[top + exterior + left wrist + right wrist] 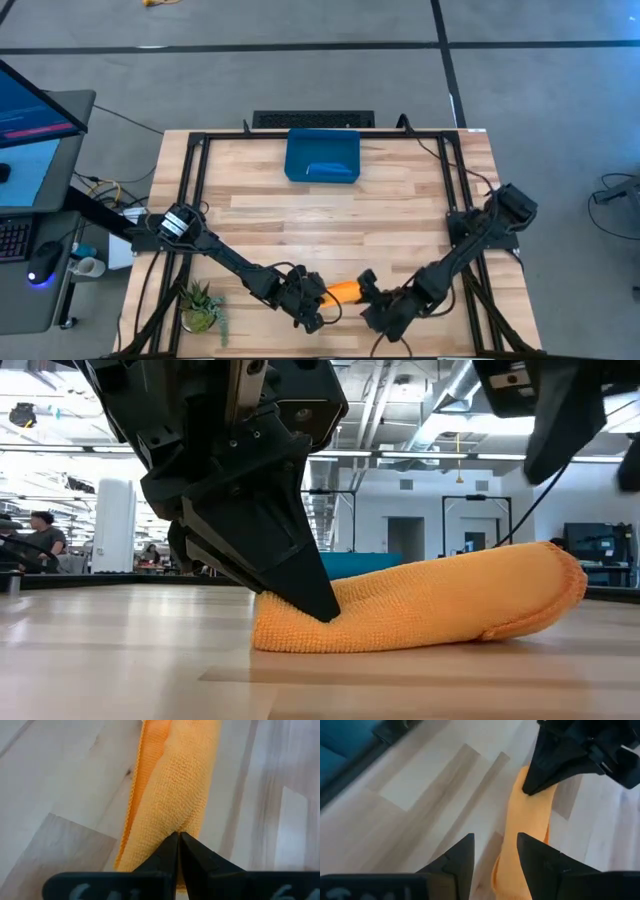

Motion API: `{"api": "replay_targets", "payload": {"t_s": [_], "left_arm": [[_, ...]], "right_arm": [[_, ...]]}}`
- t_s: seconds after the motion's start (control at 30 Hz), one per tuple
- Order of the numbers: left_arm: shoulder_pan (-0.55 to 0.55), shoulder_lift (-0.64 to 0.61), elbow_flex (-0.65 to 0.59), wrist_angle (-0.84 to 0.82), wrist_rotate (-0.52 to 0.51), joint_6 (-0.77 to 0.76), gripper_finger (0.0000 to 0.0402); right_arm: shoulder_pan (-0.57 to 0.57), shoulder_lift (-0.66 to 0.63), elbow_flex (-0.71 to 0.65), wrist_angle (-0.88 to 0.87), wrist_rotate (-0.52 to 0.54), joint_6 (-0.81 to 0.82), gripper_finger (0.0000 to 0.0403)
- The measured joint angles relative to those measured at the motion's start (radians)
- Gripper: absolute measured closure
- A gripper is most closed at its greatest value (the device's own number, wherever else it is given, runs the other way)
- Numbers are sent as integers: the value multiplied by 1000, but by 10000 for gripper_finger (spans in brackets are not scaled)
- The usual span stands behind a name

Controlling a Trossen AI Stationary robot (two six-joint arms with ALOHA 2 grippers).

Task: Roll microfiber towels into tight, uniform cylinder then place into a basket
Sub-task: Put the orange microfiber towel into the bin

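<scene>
The yellow-orange microfiber towel (345, 290) lies rolled into a thick cylinder near the table's front edge, resting on its long side (430, 610). My left gripper (179, 839) is shut, its tips on the roll's left end. Above the roll's right end, my right gripper (495, 851) hangs open and clear of the cloth (580, 420). The dark blue basket (298, 150) stands at the far middle of the table. A rolled blue towel (330, 172) lies inside it. My left gripper presses its shut fingertips (310, 595) down onto the top of the roll near its left end (172, 827). It comes slanting from above and from the table's left. The cloth is dented in under the tips. The roll lies flat on the table.
A black bar (313, 120) lies behind the basket. A small potted plant (203, 306) stands at the front left. Black frame rails (190, 180) run along the table's sides, and bare wood (330, 230) lies between the basket and the roll.
</scene>
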Motion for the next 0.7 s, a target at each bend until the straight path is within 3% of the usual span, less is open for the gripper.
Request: {"api": "replay_targets", "payload": {"t_s": [0.1,0.33,0.7], "left_arm": [[1,0,-1,-6,-6,0,391],[2,0,-1,-6,-7,0,391],[2,0,-1,-6,-5,4,391]], "right_arm": [[1,52,24,10,54,-44,233],[-22,135,90,-22,59,-70,233],[-63,216,118,-43,102,-130,185]]}}
